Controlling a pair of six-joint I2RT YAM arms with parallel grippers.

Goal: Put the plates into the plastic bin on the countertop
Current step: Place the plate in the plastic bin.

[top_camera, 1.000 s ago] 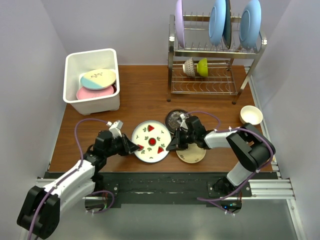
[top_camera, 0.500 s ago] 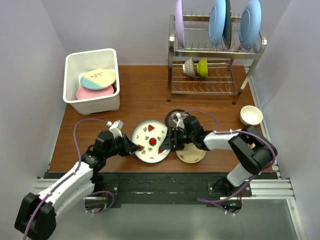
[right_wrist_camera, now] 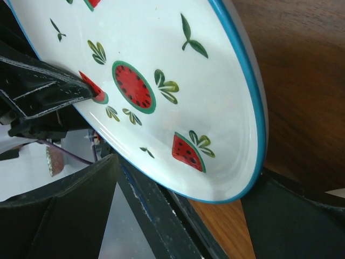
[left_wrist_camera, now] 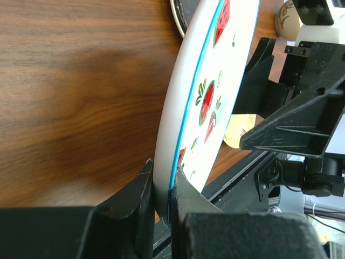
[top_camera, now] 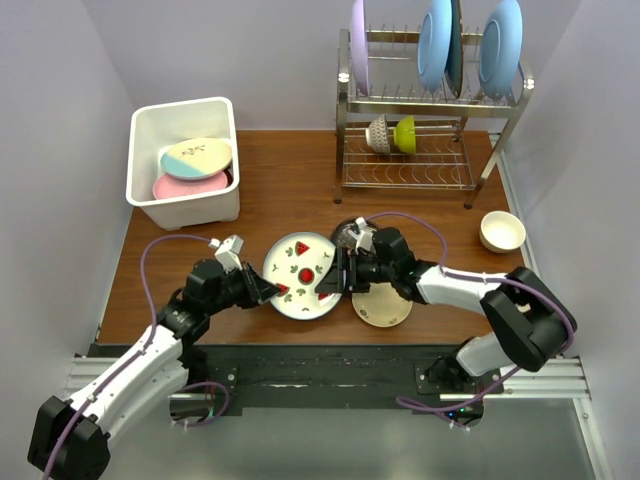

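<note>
A white plate with watermelon motifs [top_camera: 303, 277] [right_wrist_camera: 151, 81] is held tilted just above the countertop [top_camera: 280, 200]. My left gripper [top_camera: 268, 292] [left_wrist_camera: 161, 172] is shut on the left rim of this plate [left_wrist_camera: 215, 81]. My right gripper [top_camera: 338, 280] [right_wrist_camera: 183, 199] stands open around the plate's right edge without pinching it. A dark glass plate [top_camera: 350, 235] and a small yellowish plate [top_camera: 382, 308] lie under the right arm. The white plastic bin [top_camera: 150, 120] at the back left holds a half-blue half-cream plate [top_camera: 195, 157] on a pink one [top_camera: 185, 187].
A steel wire rack [top_camera: 430, 165] at the back right carries a lilac plate [top_camera: 359, 45], light-blue plates [top_camera: 435, 40] and two small bowls [top_camera: 390, 133]. A cream bowl [top_camera: 502, 230] sits by the right edge. The black rail runs along the near edge.
My right gripper's jaws have opened off the watermelon plate's right rim. The left gripper keeps its grip, and the plate has shifted slightly away from the near edge.
</note>
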